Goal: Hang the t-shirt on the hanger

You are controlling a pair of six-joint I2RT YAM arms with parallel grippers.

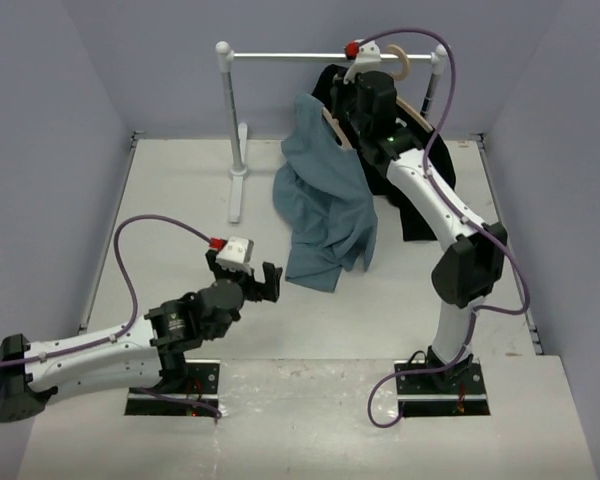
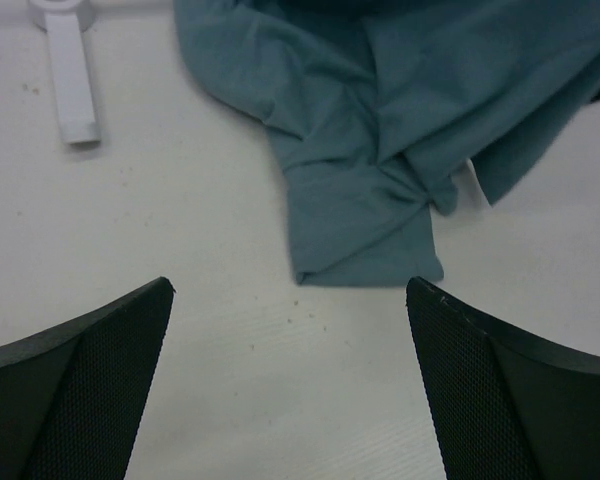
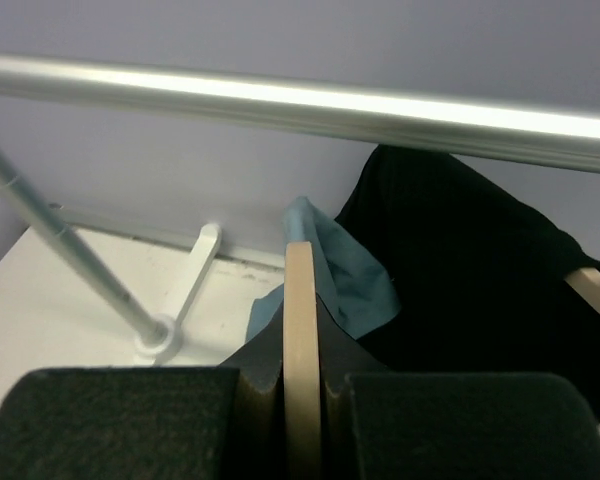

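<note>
Right gripper (image 3: 300, 372): fingers clamped on the hanger (image 3: 299, 300), just below the rail (image 3: 380, 105). T-shirt (image 1: 325, 200) hangs bunched there beside the black shirt (image 3: 460, 260), its tail on the table out from the rail. Left gripper (image 2: 288, 300): fingers wide apart, short of that tail.

Advice: hold the hanger level and take the hem edge-on, one layer only.

The right wrist view best shows the clamp; only the left wrist view shows the hem's folds.

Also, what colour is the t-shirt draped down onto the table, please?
Plain dusty slate-blue t-shirt; clearest in the left wrist view.
</note>
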